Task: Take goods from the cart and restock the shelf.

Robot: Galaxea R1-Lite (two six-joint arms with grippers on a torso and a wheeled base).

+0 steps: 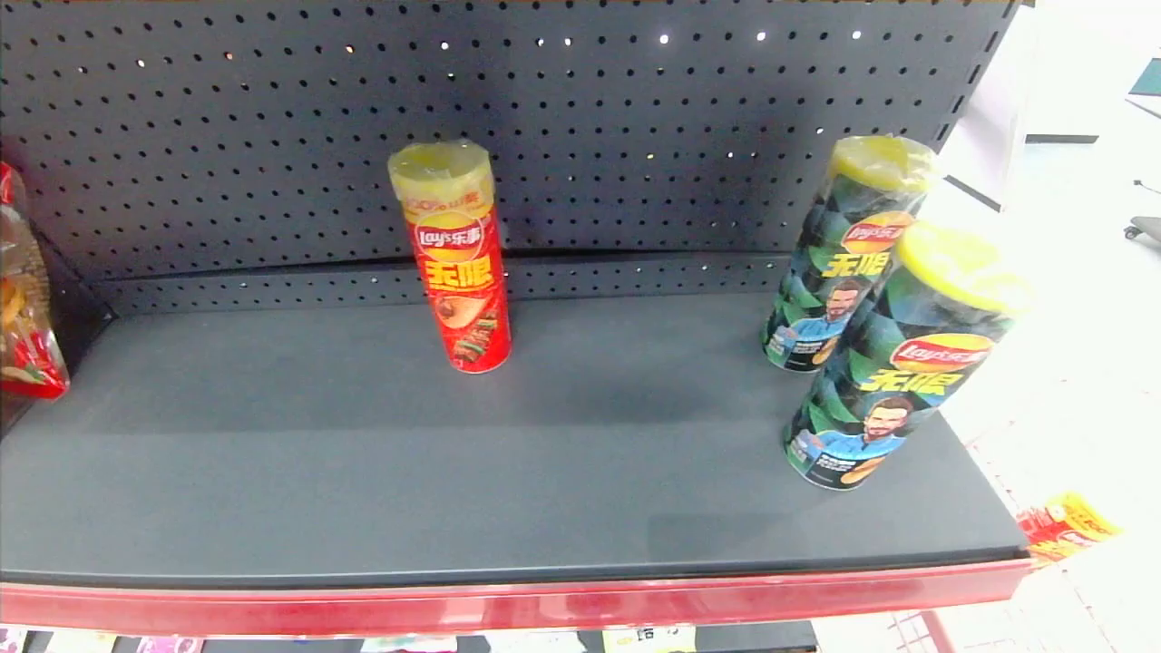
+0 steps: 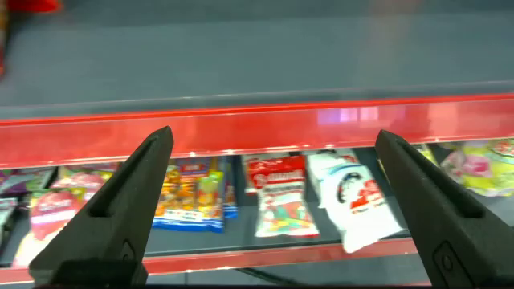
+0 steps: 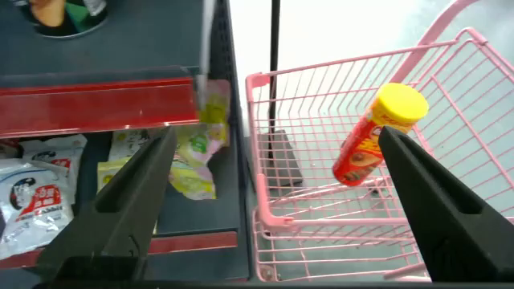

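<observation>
Right wrist view: right gripper (image 3: 275, 136) spread wide, empty; chip can (image 3: 377, 136) leans in cart (image 3: 259, 80) ahead of it, unfetched. Left gripper (image 2: 273, 136) likewise open, empty, facing shelf (image 2: 257, 120) lip. Three shelved cans (image 1: 458, 263); restock looks partway.

The left claw (image 2: 275, 135) and right claw (image 3: 277, 132) each bear two matte black, wedge-shaped fingers (image 2: 120, 209) tapering to blunt tips.

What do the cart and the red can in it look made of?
Cart: probably pink-coated metal wire, judging by its thin grid bars. Red can: likely a glossy printed cardboard tube with a yellow plastic lid; the look leaves it open.
</observation>
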